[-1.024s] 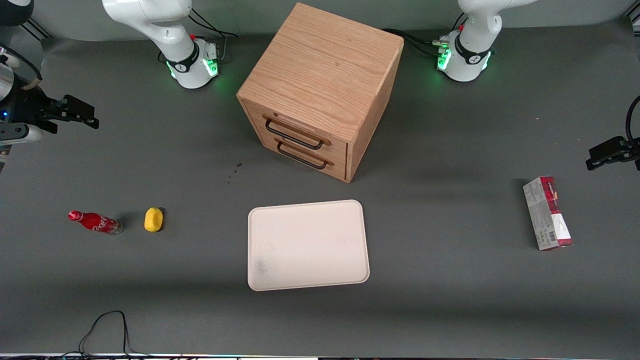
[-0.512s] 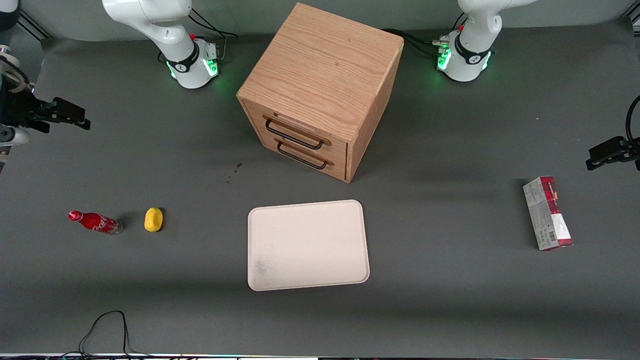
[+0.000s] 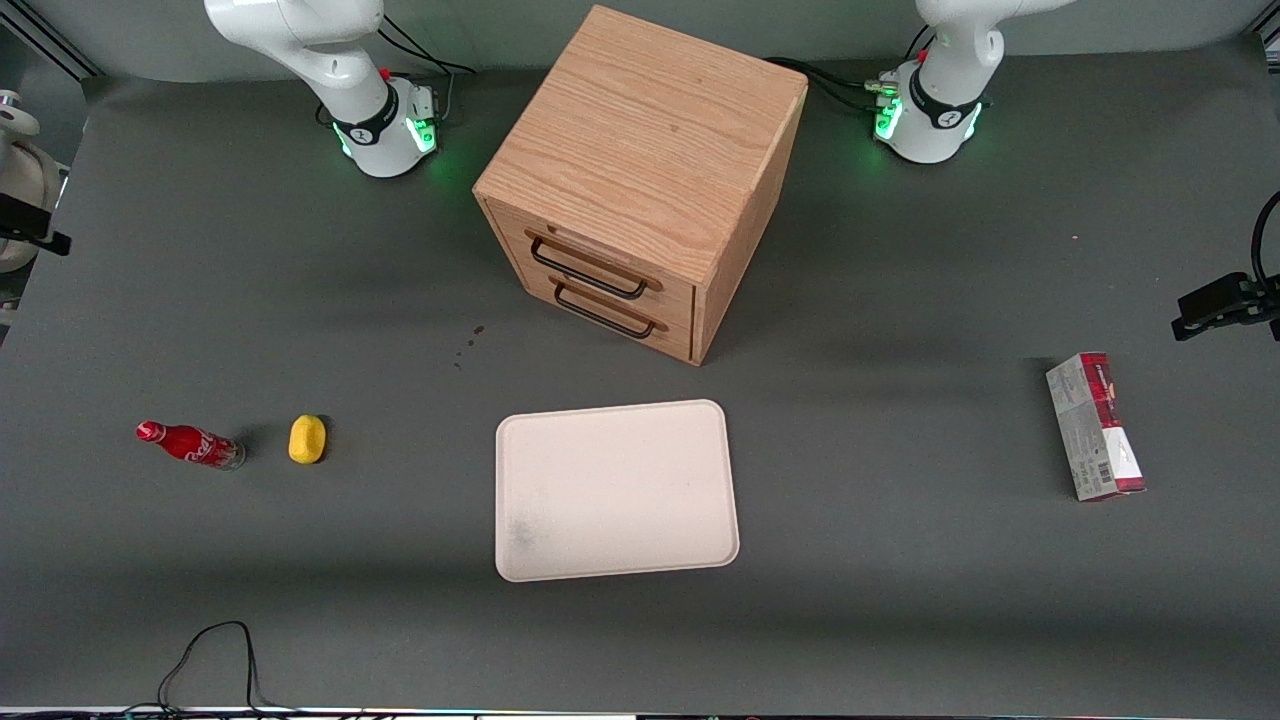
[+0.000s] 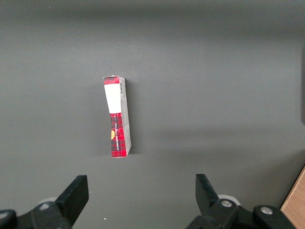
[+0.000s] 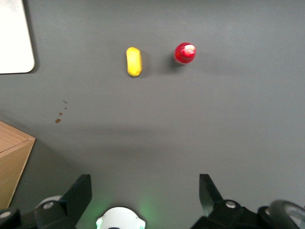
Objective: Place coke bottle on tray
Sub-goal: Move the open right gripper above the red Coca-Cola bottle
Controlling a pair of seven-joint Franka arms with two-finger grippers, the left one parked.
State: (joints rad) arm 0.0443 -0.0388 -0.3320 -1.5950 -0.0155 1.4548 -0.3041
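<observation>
My gripper (image 5: 145, 195) is high above the counter (image 3: 900, 600), its fingers spread wide and empty. The coke bottle (image 3: 190, 445) stands toward my end, just beside the yellow lump (image 3: 307, 439); the tray (image 3: 616, 489) is well apart, in front of the cabinet (image 3: 640, 180). I think the narrow bottle can tip if I touch it off-centre. The front view cuts off my gripper.

A dark grey mat (image 3: 900, 600) covers the table under soft, even light, bearing a wooden cabinet (image 3: 640, 180).
</observation>
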